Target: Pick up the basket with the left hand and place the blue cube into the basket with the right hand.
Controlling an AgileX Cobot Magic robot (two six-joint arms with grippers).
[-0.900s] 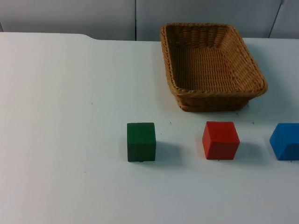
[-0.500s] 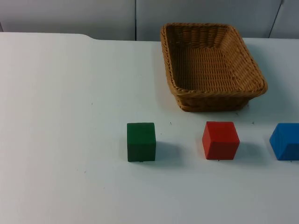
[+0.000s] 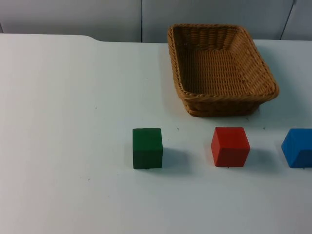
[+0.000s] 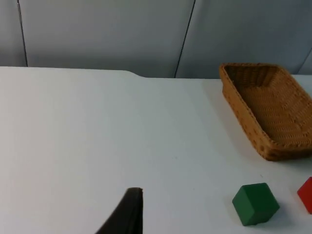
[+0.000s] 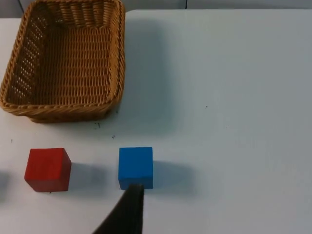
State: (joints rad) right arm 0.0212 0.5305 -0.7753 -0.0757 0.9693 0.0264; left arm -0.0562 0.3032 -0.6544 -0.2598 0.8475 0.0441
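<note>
Unchanged from the earlier top frames: nothing on the table has shifted. Surface: white table top [image 3: 63, 97], smooth and matte, ending at a grey panelled partition wall [image 3: 73, 17]. Basket [image 3: 220, 68]: rectangular, tan woven wicker, empty, resting at the far side. Blue cube [image 3: 298, 147]: smooth, on the table near the front, well apart from the basket. Red cube [image 3: 230, 146] just beside it; green cube [image 3: 147, 147] further left. Left gripper [image 4: 127, 214] and right gripper [image 5: 127, 210]: one black fingertip each in the wrist views; finger state cannot be told.
</note>
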